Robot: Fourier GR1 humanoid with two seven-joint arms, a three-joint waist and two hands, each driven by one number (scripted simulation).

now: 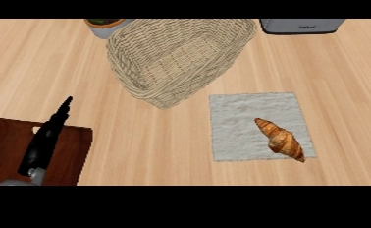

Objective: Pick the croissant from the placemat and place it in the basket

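Note:
A golden-brown croissant (280, 140) lies on the right part of a pale grey placemat (243, 119), its lower tip near the mat's front right corner. A woven wicker basket (138, 74) stands behind and to the left of the mat, with nothing inside it. My left hand (48, 134) shows at the lower left, seen edge-on with its fingers straight and pointing away from me, far from the croissant and holding nothing. My right hand does not show.
A dark wooden board (72, 148) lies at the lower left under my left hand. A potted plant (105, 24) stands behind the basket's left corner. A grey toaster (302, 25) stands at the back right. Light wooden counter (145, 143) spreads between basket and mat.

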